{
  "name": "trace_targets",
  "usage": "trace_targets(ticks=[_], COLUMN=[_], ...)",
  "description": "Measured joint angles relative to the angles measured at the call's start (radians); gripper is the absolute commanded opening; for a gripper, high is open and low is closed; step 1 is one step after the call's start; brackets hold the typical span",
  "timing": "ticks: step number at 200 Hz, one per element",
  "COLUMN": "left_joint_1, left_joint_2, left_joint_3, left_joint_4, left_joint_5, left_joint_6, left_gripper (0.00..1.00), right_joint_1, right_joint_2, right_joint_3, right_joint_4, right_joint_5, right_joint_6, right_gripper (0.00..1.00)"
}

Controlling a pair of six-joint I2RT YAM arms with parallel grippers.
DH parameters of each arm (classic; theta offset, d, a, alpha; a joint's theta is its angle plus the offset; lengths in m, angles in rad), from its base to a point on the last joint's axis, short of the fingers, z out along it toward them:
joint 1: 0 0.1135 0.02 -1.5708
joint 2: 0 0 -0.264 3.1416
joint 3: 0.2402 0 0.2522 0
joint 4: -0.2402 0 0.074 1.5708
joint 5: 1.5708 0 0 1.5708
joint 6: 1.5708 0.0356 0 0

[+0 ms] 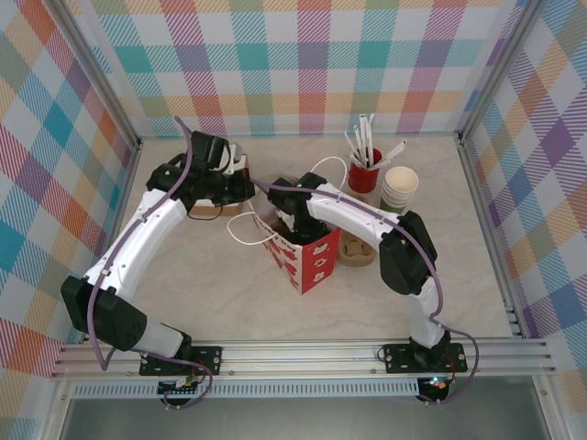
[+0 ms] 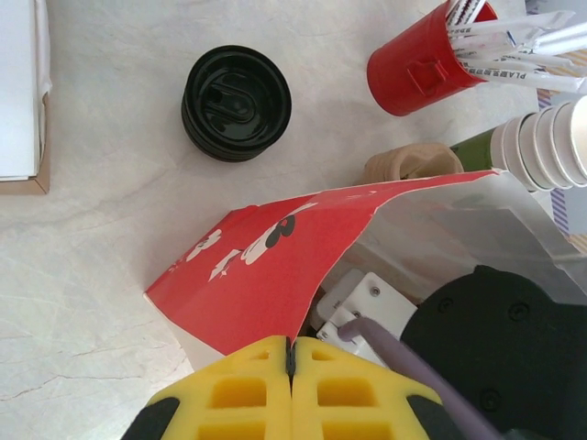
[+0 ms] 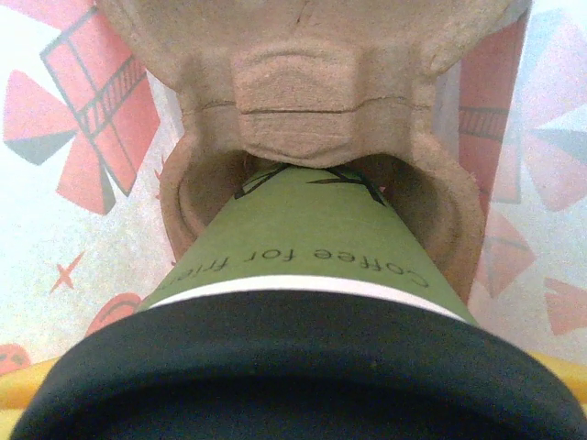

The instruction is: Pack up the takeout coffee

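Observation:
The takeout coffee (image 3: 307,243), an olive-green cup with a black lid, hangs inside the red patterned bag (image 1: 312,261). Its base sits in a hole of a brown pulp cup holder (image 3: 321,92) at the bottom of the bag. My right gripper (image 3: 303,367) reaches down into the bag (image 1: 295,231) and is shut on the cup just under the lid. Slivers of its yellow fingers (image 3: 16,396) show beside the lid. My left gripper (image 2: 292,346) is shut on the upper edge of the bag (image 2: 275,266), at the bag's left side (image 1: 249,195).
A stack of black lids (image 2: 236,104) sits on the table behind the bag. A red cup of straws (image 1: 364,170), a stack of lidless cups (image 1: 399,188) and another brown holder (image 1: 356,249) stand to the bag's right. A box (image 2: 18,101) lies to the left.

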State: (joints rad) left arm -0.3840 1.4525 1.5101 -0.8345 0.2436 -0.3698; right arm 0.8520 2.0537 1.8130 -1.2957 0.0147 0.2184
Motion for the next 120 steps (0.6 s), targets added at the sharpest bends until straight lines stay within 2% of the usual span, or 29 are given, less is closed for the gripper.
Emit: trace_targets(ticks=[120], left_joint_1=[0.000], left_joint_2=[0.020], left_joint_3=[0.021], left_joint_4=[-0.005], left_joint_5=[-0.002], left_joint_6=[0.000], left_gripper=[0.00], right_joint_1=[0.000], right_joint_2=[-0.048], right_joint_3=[-0.059], right_joint_4=[0.051], right_joint_5=[0.002], right_joint_6=[-0.018], right_gripper=[0.82])
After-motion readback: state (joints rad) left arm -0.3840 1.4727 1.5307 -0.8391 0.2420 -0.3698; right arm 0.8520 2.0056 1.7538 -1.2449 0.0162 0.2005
